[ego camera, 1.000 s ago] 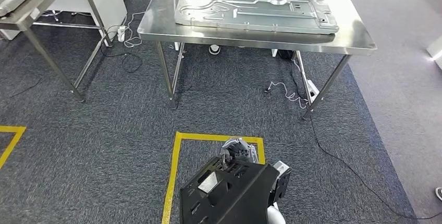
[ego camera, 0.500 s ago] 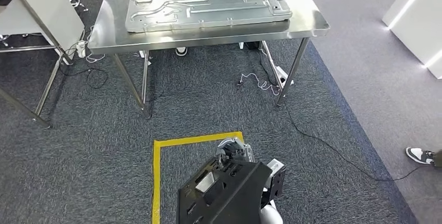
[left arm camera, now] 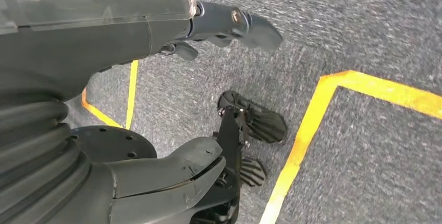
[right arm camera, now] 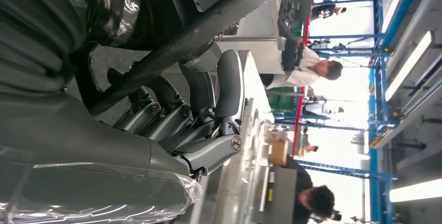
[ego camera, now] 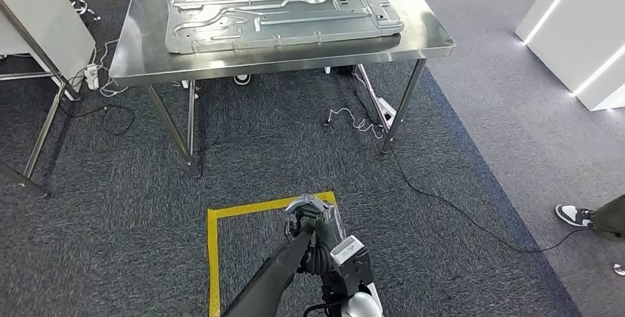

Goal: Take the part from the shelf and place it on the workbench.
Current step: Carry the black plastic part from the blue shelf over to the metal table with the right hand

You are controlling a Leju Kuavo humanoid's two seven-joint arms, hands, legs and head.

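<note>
The part point(ego camera: 274, 276) is a dark flat piece, seen almost edge-on low in the head view. My right hand point(ego camera: 315, 217) grips its upper end. In the right wrist view the right hand's point(right arm camera: 198, 112) fingers curl around a dark bar of the part point(right arm camera: 208, 18). My left hand point(left arm camera: 156, 31) hangs over the carpet with fingers and thumb apart and nothing in it. The steel workbench point(ego camera: 424, 37) stands ahead across the carpet. A large pressed metal plate point(ego camera: 280, 15) lies on it.
A yellow tape square point(ego camera: 214, 258) marks the grey carpet under my hand. Cables point(ego camera: 442, 199) trail from the workbench legs. A person's shoe point(ego camera: 573, 215) is at the right edge. White cabinets stand at the right point(ego camera: 582, 29) and the left point(ego camera: 37, 22).
The camera has swung, so the workbench sits further left and tilted the other way in view. The part has turned from broad face up to nearly edge-on. A shoe has come further into view.
</note>
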